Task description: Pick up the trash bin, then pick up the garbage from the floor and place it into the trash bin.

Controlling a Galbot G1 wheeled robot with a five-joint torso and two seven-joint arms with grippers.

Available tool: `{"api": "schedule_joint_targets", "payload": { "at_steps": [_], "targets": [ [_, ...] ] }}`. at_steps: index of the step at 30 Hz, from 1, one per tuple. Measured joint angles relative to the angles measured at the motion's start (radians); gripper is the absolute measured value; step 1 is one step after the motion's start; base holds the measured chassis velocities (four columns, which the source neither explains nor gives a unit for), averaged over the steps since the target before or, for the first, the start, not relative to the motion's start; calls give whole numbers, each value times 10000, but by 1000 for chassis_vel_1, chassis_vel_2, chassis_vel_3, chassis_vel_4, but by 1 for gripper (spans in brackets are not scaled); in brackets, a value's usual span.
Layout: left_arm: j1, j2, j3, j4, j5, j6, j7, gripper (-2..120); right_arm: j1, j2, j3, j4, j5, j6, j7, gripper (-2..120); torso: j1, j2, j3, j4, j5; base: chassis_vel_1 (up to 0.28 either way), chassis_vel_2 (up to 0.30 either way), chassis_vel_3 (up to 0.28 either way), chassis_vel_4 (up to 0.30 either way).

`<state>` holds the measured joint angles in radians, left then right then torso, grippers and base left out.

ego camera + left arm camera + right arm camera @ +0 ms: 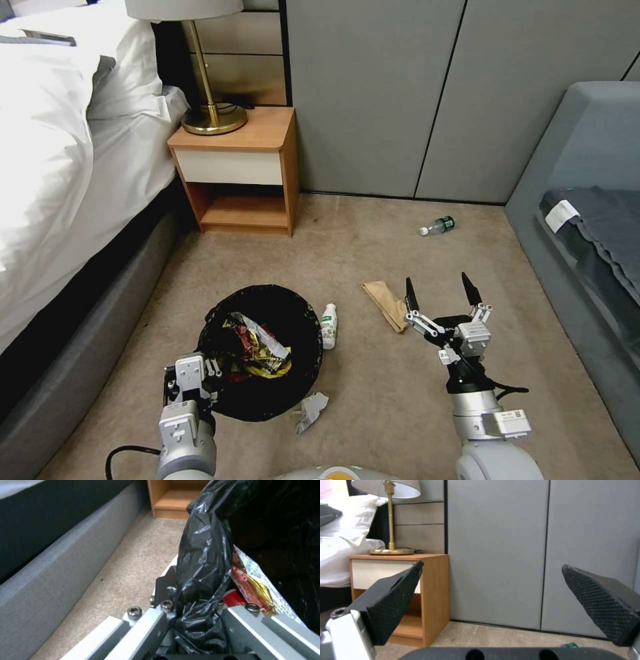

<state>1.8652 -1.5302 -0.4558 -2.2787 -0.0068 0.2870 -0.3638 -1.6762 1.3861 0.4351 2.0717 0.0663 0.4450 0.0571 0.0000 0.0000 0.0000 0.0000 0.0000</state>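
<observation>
Trash bin (pixel 263 353): in the left gripper, right of the bed (pixel 60 167) — wrappers (pixel 257 343) inside.
Bottle (pixel 329 325): just right of the bin.
Paper bag (pixel 387 305): further right.
Nightstand (pixel 240 173): behind the bin — lamp (pixel 200 67) on it.

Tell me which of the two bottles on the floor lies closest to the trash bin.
The white bottle, lying right beside the trash bin. The other, a clear bottle with a green label, lies far off near the wall.

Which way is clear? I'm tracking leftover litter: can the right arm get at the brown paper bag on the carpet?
Probably yes: the right gripper is open and well higher than the brown paper bag, with bare carpet around it.
</observation>
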Motion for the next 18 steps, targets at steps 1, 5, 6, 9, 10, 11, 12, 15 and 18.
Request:
{"api": "schedule_joint_targets", "payload": {
  "at_steps": [1,5,6,9,10,11,12,15,18],
  "targets": [
    [1,0,0,0,0,0,0,1,0,0,0,0,0,0,0,100,0,0,0,0,0,0,0,0,0],
    [1,0,0,0,0,0,1,1,0,0,0,0,0,0,0,100,0,0,0,-1,0,22,32,27,20],
    [1,0,0,0,0,0,1,1,-1,0,1,0,0,0,0,100,0,0,0,0,0,52,52,50,40],
    [0,1,0,0,0,0,1,1,0,0,0,0,0,0,0,100,0,0,0,0,0,56,55,57,63],
    [1,0,0,0,0,0,0,1,0,0,0,0,0,0,0,100,0,0,0,0,0,66,84,77,78],
    [1,0,0,0,0,0,0,1,0,0,0,0,0,0,0,100,-1,0,0,0,0,94,84,77,82],
    [1,0,0,0,0,0,0,1,0,0,0,0,0,0,0,100,-1,0,0,0,0,94,84,77,82],
    [0,0,0,0,0,0,1,1,0,0,0,0,0,0,0,100,-1,0,0,0,0,96,79,88,87],
    [1,0,0,0,0,0,1,1,0,0,0,0,0,0,0,100,0,0,0,0,0,92,91,104,112]
  ]
}}
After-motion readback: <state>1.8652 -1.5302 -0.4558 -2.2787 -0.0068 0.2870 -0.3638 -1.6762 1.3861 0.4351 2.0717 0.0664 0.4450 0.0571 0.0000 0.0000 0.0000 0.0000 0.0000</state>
